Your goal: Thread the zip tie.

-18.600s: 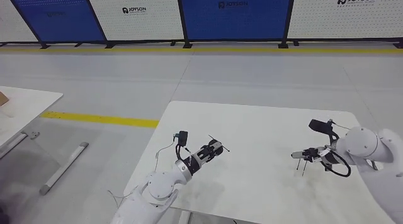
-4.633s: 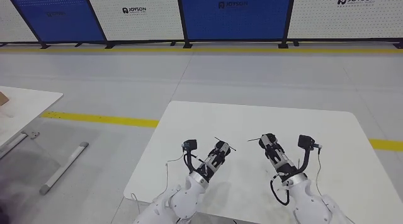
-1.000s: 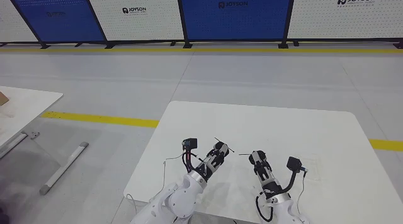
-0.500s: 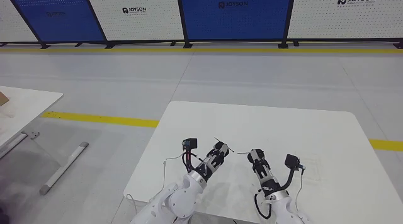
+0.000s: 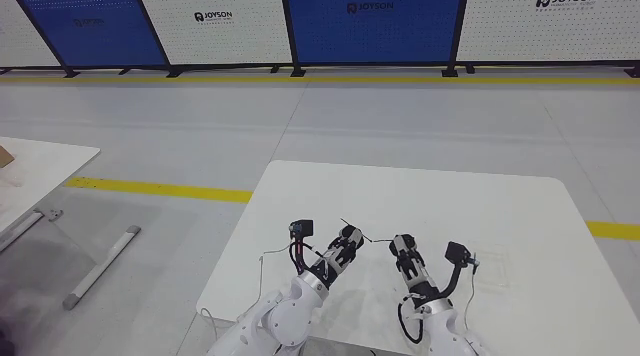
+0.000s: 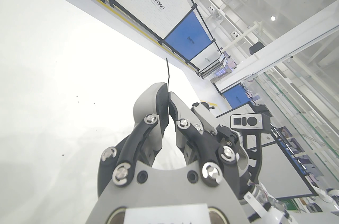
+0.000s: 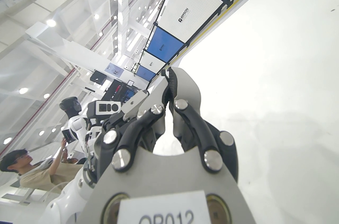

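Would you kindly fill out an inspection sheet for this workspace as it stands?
Surface: white table, with a few dark specks in the left wrist view.
Job's things: black zip tie pinched in the left gripper, its end jutting past the fingertips; small black piece at the right gripper tips; threaded or not, cannot tell.
Clutter: faint clear rectangular item on the table beside the right arm.
Grippers: both shut, close together, not touching.
Cables: black cable loop by the right arm; thin pale lead by the left arm.
Surroundings: blue and white panels, yellow floor line, second table.
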`<state>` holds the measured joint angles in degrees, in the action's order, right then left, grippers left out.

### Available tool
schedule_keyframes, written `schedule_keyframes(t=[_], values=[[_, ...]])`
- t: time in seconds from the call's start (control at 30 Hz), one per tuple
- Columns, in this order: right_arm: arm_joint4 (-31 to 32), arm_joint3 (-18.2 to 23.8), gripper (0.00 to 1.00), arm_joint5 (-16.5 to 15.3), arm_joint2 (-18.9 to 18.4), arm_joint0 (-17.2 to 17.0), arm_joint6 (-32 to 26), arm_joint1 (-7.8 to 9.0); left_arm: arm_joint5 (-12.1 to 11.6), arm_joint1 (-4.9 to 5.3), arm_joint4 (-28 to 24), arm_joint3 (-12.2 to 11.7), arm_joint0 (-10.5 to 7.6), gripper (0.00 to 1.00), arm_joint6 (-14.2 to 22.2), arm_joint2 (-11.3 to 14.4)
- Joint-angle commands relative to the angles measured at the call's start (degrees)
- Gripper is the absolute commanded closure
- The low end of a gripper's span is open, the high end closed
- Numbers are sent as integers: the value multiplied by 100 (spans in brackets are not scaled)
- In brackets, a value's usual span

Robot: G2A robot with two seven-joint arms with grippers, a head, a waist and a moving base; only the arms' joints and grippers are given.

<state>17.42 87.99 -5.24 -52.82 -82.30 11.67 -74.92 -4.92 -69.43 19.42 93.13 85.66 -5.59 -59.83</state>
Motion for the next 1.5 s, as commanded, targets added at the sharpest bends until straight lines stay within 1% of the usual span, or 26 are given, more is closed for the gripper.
schedule_keyframes(t=[0.0,0.13,0.37,0.7,1.2,1.47], values=[[-3,-1,100,4,0,1,-3,1,0,0,0,0,0,100,0,0],[-3,-1,100,4,0,1,-3,1,0,0,0,0,0,100,0,0],[-12,5,100,56,-53,-4,-201,-30,0,0,0,0,0,100,0,0],[55,59,100,-83,-183,-123,-255,-51,0,0,0,0,0,100,0,0],[83,12,100,-60,-237,-104,-379,-126,0,0,0,0,0,100,0,0],[108,46,100,-187,-344,-228,-320,-138,0,0,0,0,0,100,0,0]])
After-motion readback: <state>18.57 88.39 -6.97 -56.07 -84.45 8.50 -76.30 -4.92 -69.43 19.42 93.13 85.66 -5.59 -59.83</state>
